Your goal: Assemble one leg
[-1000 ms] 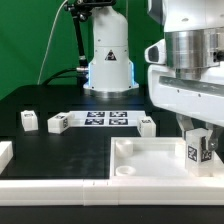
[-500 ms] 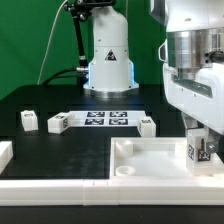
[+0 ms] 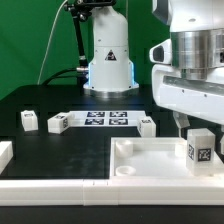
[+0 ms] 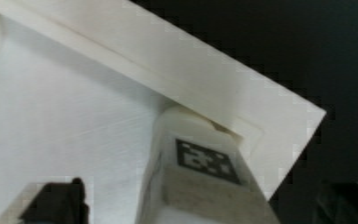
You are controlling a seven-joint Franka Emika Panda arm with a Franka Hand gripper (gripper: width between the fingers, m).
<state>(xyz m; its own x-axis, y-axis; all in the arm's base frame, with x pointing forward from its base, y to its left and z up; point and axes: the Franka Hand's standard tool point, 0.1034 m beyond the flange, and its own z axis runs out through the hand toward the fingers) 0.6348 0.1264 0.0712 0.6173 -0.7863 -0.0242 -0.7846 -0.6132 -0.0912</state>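
A leg (image 3: 200, 150), a small white block with a black-and-white tag, stands upright in the corner of the large white tray-shaped piece (image 3: 150, 162) nearest the exterior view's right. My gripper (image 3: 197, 123) hangs just above it, open, with the fingers clear of the leg's sides. In the wrist view the leg (image 4: 208, 160) rises from the tray's corner (image 4: 194, 70) between my two dark fingers (image 4: 51, 202), and the gripper (image 4: 202, 216) does not touch it.
Three more loose legs lie on the black table: one (image 3: 29, 120) at the exterior view's left, one (image 3: 58, 123) beside the marker board (image 3: 105, 118), one (image 3: 147, 126) past it. The robot base (image 3: 108, 60) stands behind. A white rail (image 3: 60, 188) runs along the front.
My gripper has let go of the leg. The leg stays standing in the tray's corner.
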